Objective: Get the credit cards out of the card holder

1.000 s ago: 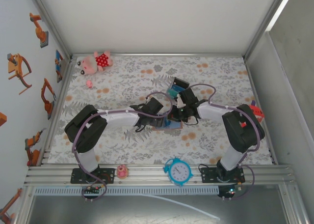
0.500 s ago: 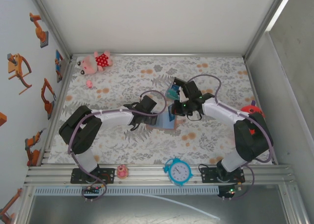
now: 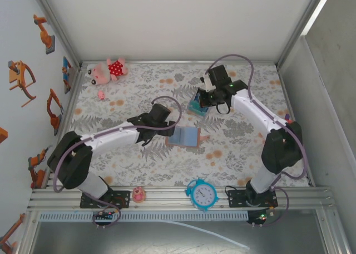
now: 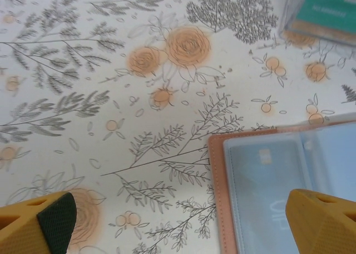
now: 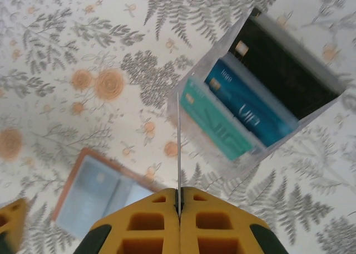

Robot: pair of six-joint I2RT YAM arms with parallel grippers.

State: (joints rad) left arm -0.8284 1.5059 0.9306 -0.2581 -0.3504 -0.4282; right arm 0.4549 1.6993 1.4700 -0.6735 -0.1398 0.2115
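The card holder (image 3: 186, 137) lies open on the floral table, tan-brown with blue-grey pockets; a card shows through the pocket (image 4: 267, 176). Just left of its edge hovers my left gripper (image 3: 162, 127), open (image 4: 181, 231) with nothing between its fingers. My right gripper (image 3: 204, 98) is shut (image 5: 179, 194) on a credit card (image 5: 178, 142) seen edge-on. It holds the card upright at the near rim of a clear box (image 5: 261, 98). A teal card (image 5: 214, 126) and a blue card (image 5: 247, 112) stand in that box. The card holder (image 5: 100, 193) lies below left of the right fingers.
The clear box (image 3: 196, 106) stands behind the card holder. A pink plush toy (image 3: 108, 70) lies at the back left, with a small pink piece (image 3: 102, 94) near it. A blue alarm clock (image 3: 202, 194) and a pink figure (image 3: 139, 195) sit on the front rail. A red object (image 3: 286, 121) is at the right edge.
My right gripper has moved from over the card holder back to the clear box, still shut on the card. My left arm has drawn back to the left, off the holder.
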